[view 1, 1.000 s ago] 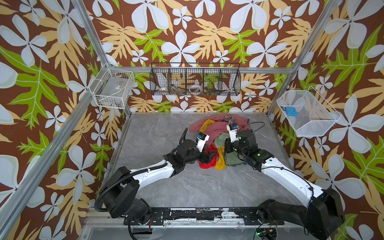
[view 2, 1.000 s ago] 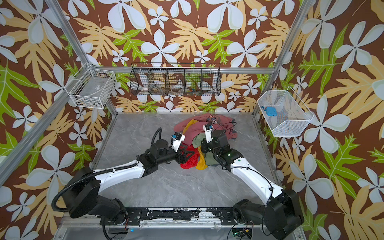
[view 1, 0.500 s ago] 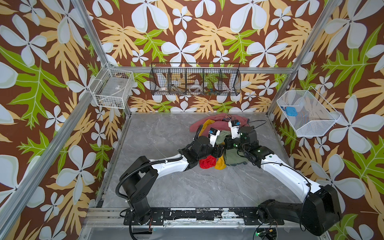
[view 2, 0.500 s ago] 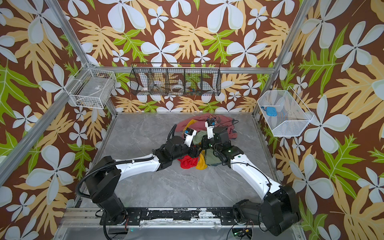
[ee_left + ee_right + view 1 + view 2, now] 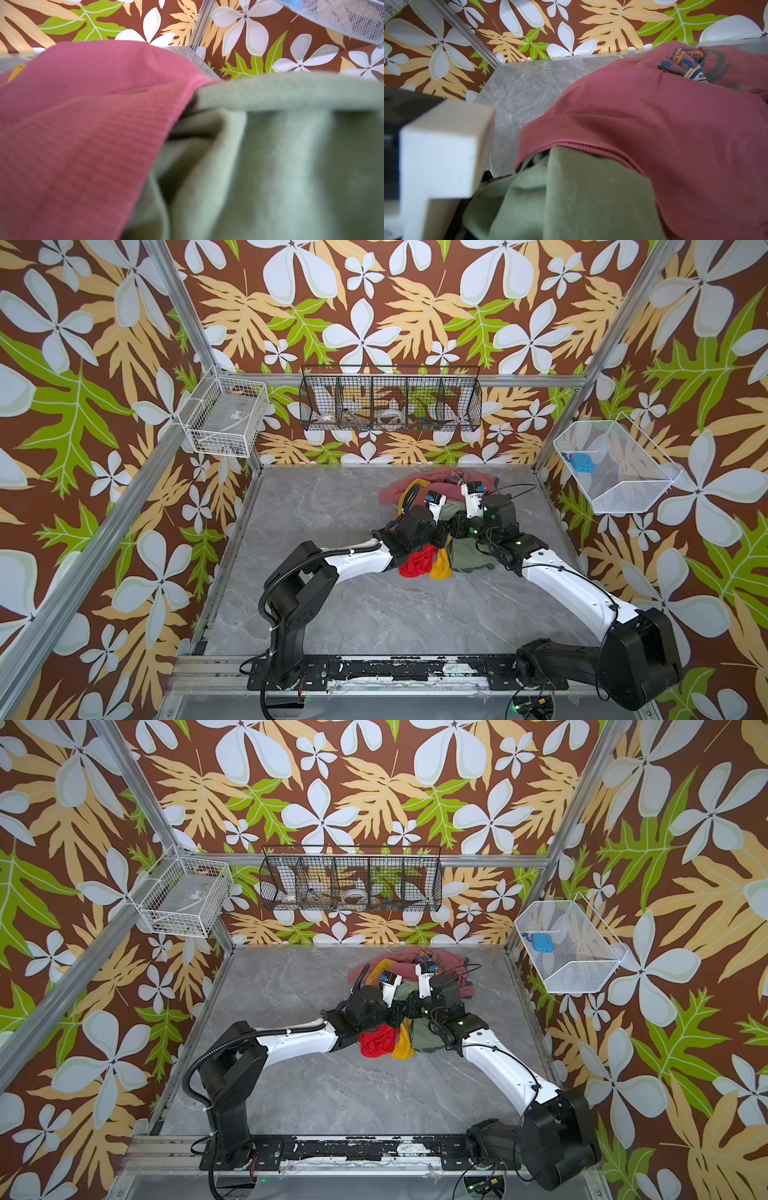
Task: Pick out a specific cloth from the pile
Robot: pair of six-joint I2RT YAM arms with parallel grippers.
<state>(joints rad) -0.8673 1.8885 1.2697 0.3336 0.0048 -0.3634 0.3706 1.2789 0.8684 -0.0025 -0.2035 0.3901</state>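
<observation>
**Shifted inward: left arm (image 5: 357, 562), now above the pile (image 5: 465, 556)**

Since a second ago: swung rightward and forward, wrist now set close beside the right arm's wrist over the middle of the heap.

- Tabletop (image 5: 332, 497): grey marbled, carrying only the heap, toward the far right.
- Right arm (image 5: 561, 585): reaching in from the right, wrist low over the green fabric.
- Dusty-pink garment (image 5: 392, 491): largest piece, ribbed, with a printed patch. Spread over the far side, hem overlapping the green in both wrist views.
- Sage-green cloth (image 5: 422, 1038): near right side, folds rising close to both wrist cameras. Probably bunched or lifted to uncover what lies beside it.
- Bright red cloth (image 5: 415, 564): near left, crumpled, partly under the left arm.
- Mustard-yellow cloth (image 5: 441, 566): wedged between red and green at the near edge, touching both, not yet drawn free. Yellow sliver (image 5: 17, 70) also showing past the pink in the left wrist view; same piece or not, unclear.
- Left jaws: hidden behind wrist and fabric in every view. Released or clenched, impossible to tell. Which cloth the reach is for, placement alone doesn't settle.
- Right jaws: also out of sight, but clenched. Whether on a green fold or on nothing, not to be told.
</observation>
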